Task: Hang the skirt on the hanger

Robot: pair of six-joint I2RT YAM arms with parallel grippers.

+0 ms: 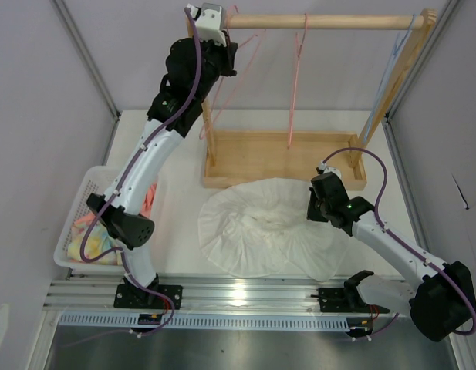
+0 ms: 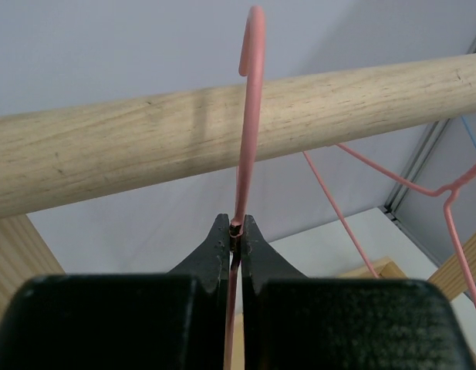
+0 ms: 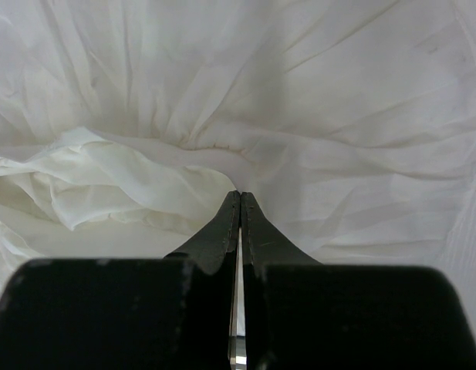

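My left end effector [image 2: 235, 226] clamped on thin pink wire hanger [image 2: 248, 108]; right end effector [image 3: 239, 197] together, over crinkly white skirt [image 3: 315, 116].

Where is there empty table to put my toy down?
Bare table lies between the basket and the skirt, and in the strip right of the skirt by the wall. The wooden rack base is also bare. The middle front is crowded: the skirt covers it.

High up, left gripper [image 2: 238, 225] pinched tight; low down, right gripper [image 3: 240, 197] closed
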